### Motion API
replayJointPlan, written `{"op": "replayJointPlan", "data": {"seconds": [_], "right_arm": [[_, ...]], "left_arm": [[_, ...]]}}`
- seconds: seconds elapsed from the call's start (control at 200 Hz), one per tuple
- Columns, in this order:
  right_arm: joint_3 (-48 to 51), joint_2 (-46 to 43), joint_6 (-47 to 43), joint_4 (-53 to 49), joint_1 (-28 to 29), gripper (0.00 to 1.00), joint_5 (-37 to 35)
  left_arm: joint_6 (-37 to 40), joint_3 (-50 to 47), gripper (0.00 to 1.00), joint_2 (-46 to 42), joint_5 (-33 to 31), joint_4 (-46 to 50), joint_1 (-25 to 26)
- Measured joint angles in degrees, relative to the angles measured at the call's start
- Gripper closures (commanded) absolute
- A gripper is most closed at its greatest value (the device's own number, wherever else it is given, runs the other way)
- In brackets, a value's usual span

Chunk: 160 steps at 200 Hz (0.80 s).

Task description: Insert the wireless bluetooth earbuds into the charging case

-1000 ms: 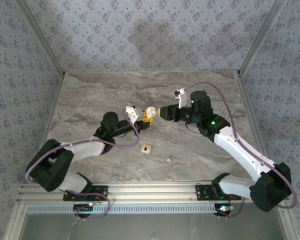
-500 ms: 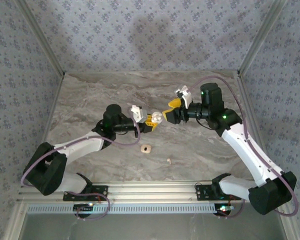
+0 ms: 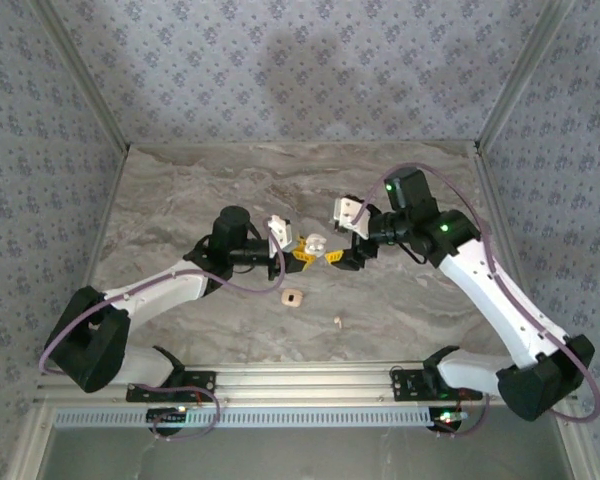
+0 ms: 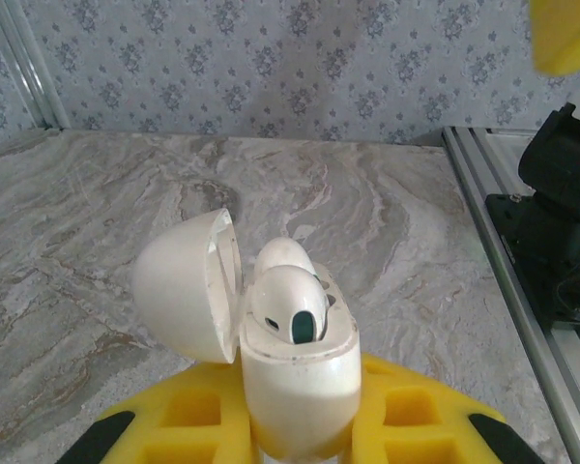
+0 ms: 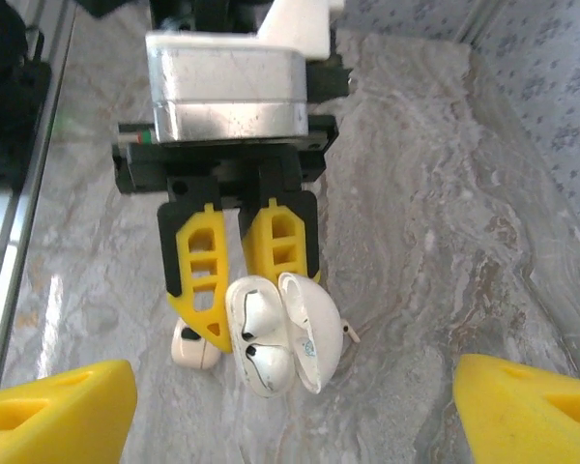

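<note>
My left gripper (image 3: 302,250) is shut on the white charging case (image 4: 300,377), which it holds upright above the table. The case's lid (image 4: 188,285) is swung open to the back. Two whitish earbuds (image 4: 290,304) sit in the case's sockets, one behind the other. In the right wrist view the same case (image 5: 261,338) hangs from the left gripper's yellow fingers (image 5: 198,266), both buds showing beside the open lid (image 5: 314,324). My right gripper (image 3: 338,256) stands open just right of the case, its jaws spread wide and holding nothing (image 5: 290,411).
A small whitish puck with a dark spot (image 3: 293,297) lies on the marble table (image 3: 180,200) in front of the case, also under it in the right wrist view (image 5: 195,346). A tiny whitish piece (image 3: 337,322) lies further forward. Aluminium rails edge the table.
My right gripper has opened and drawn off the case. The left gripper has carried the case a little to the right and nearer, still shut on it.
</note>
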State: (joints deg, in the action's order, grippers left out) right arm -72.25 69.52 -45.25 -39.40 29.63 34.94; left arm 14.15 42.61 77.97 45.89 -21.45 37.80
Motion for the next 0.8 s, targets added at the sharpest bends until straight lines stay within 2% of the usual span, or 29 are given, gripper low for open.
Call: {"op": "replayJointPlan", "data": {"seconds": [0.3, 0.799], "right_arm": [[-1.86, 6.21, -4.44, -5.27, 1.55, 0.16, -2.54], [-3.13, 11.08, -6.25, -7.23, 3.43, 0.24, 0.7]], "left_arm": [[0.44, 0.0, 0.9, 0.0, -0.02, 0.74, 0.57], [0.55, 0.0, 0.9, 0.0, -0.09, 0.74, 0.59]]}}
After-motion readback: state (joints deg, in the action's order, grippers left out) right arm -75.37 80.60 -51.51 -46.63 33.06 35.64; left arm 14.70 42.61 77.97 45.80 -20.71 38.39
